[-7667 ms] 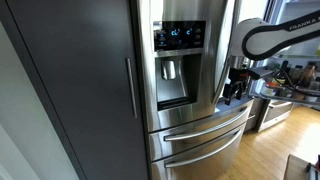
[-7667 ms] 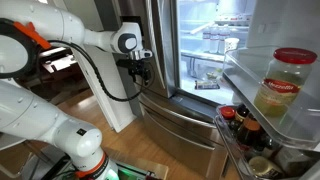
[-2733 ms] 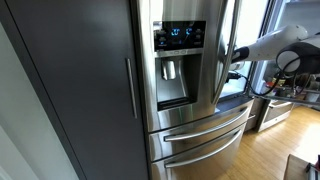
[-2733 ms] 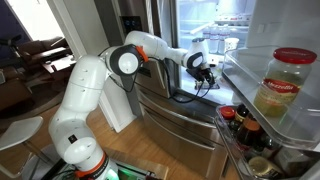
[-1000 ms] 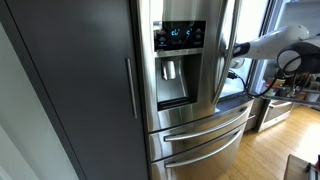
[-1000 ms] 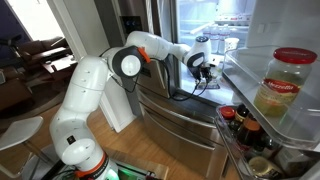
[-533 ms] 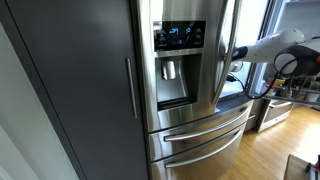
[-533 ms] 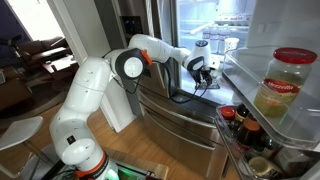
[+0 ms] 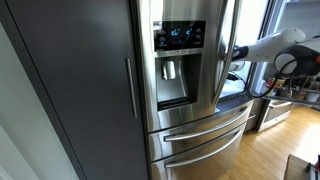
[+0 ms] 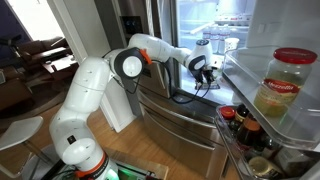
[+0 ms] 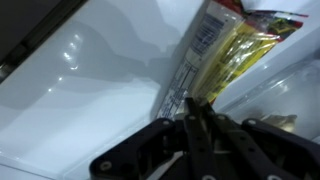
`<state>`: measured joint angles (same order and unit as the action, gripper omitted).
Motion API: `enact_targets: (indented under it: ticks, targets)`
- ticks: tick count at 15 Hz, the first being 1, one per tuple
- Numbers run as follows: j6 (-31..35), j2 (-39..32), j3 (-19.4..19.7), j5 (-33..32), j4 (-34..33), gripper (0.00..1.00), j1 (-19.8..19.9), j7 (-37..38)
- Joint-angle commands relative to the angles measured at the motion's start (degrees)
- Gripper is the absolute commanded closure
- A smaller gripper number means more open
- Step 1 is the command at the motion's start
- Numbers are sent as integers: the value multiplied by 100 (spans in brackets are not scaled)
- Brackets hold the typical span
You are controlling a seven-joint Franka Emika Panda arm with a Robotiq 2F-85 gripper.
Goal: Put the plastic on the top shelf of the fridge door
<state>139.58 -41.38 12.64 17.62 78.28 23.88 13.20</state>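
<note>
In the wrist view my gripper has its two black fingers pressed together on the lower edge of the plastic, a clear and yellow packet that lies on a white fridge surface. In an exterior view my gripper reaches into the lit fridge interior. The open fridge door stands at the right, white lining facing in. Its uppermost visible bin, the top shelf, is pale and translucent and holds a large jar. My arm comes in from the right, its fingers hidden behind the door edge.
The closed door with the water dispenser and the steel drawers stand below and beside my arm. A lower door bin holds several bottles. Containers sit on the inner fridge shelves. A dark cabinet flanks the fridge.
The jaws have closed on the plastic over the last second. The arm has moved into the fridge.
</note>
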Motion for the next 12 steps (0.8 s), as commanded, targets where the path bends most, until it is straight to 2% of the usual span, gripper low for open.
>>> enact_targets:
  ticks: [1,6,9,12]
  targets:
    - [-282,201,216,-210,260,100,-139,215]
    - [-874,933,497,-492,749,100,-366,376]
    - [-1563,1590,570,-690,1151,100,-431,240]
    - [-2199,2248,662,-1121,1456,100,-474,421]
